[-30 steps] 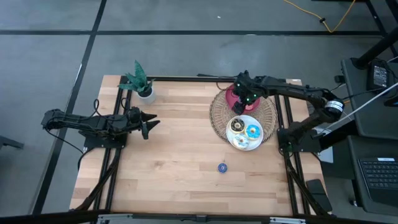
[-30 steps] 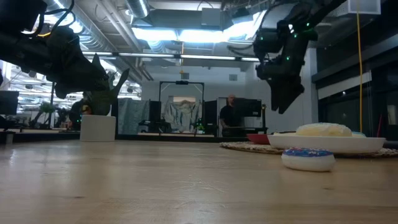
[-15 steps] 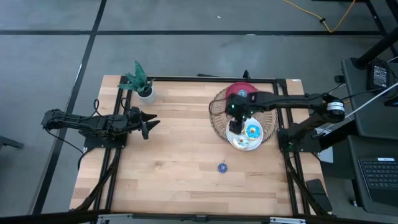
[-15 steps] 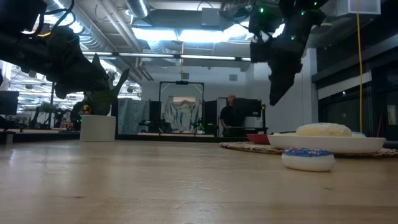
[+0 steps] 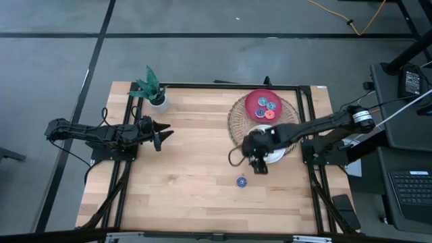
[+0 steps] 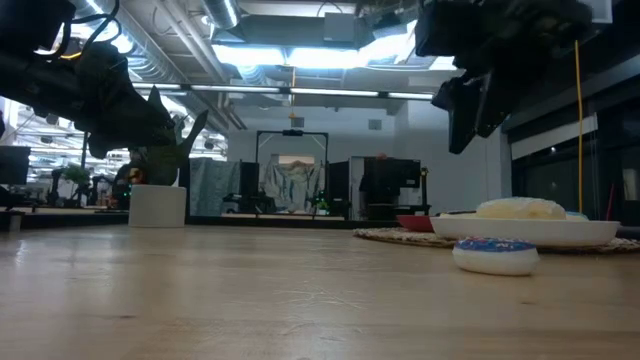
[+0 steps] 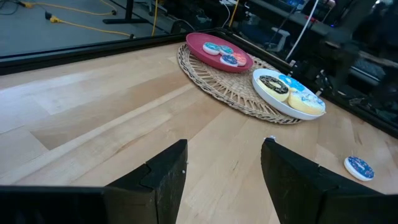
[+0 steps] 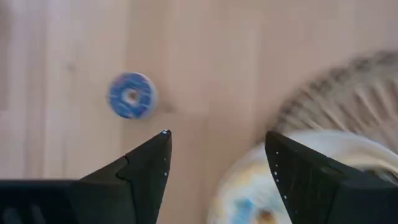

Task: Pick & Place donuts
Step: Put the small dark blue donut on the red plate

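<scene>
A small blue donut (image 5: pixel 241 181) lies flat on the bare wood, alone; it also shows in the low view (image 6: pixel 495 254) and the right wrist view (image 8: pixel 132 96). My right gripper (image 5: pixel 257 162) hangs open and empty above the table, just short of it, by the white plate's near edge. The white plate (image 7: pixel 273 99) holds three larger donuts. The red plate (image 5: pixel 263 105) holds several small donuts. Both plates rest on a woven mat (image 5: pixel 236 125). My left gripper (image 5: pixel 164 136) is open and empty over the table's left part.
A white pot with a green plant (image 5: pixel 152 90) stands at the far left corner. Bare wood lies between the two arms and along the near edge. Black rails run along the table's left and right sides.
My right gripper has swung from above the red plate toward the table's near edge, passing over the white plate, and now hangs near the lone blue donut. The small donuts on the red plate have come into view. My left arm has kept still.
</scene>
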